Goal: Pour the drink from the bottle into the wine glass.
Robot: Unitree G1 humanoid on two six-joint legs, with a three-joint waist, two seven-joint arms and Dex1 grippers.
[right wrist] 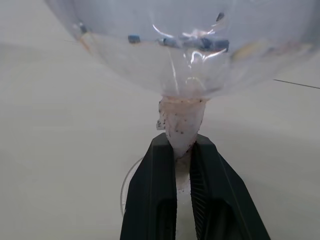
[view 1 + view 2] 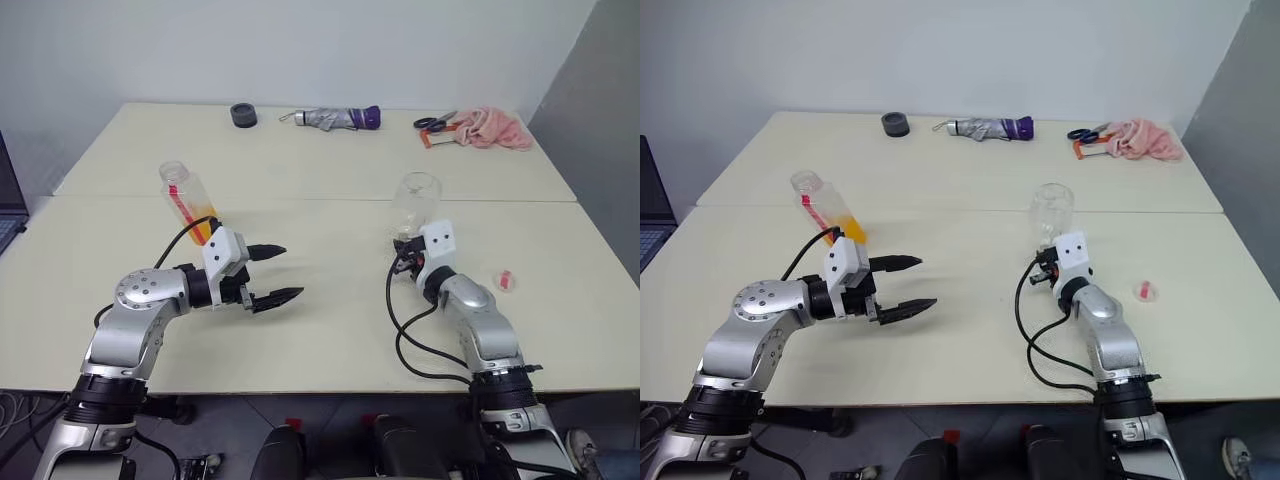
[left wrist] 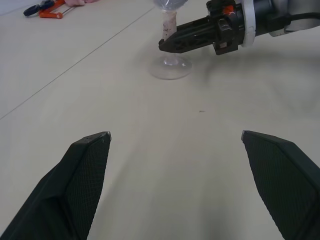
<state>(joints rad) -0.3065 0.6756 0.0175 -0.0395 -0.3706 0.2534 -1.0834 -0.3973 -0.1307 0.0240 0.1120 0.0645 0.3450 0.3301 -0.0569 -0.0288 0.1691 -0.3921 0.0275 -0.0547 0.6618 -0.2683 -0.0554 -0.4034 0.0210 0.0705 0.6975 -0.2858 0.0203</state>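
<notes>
On the cream table (image 2: pixel 330 340), the small clear squarish plastic bottle (image 2: pixel 188 203) with a red stripe and orange-yellow drink (image 2: pixel 203 228) in its lower part stands tilted at the left, just behind the left gripper (image 2: pixel 276 272), whose two black fingers are spread wide with nothing between them. Right of centre, the right gripper (image 1: pixel 183 165) is clenched on the thin stem of the clear, rounded wine glass (image 2: pixel 415 205), which stands upright on its round foot, and a small red-and-white cap (image 2: pixel 506 280) lies near it further right. Along the far edge lie a dark round tape roll (image 2: pixel 243 115), a folded grey umbrella (image 2: pixel 335 118) with a purple end, blue-handled scissors (image 2: pixel 436 124) and a pink cloth (image 2: pixel 494 128)
</notes>
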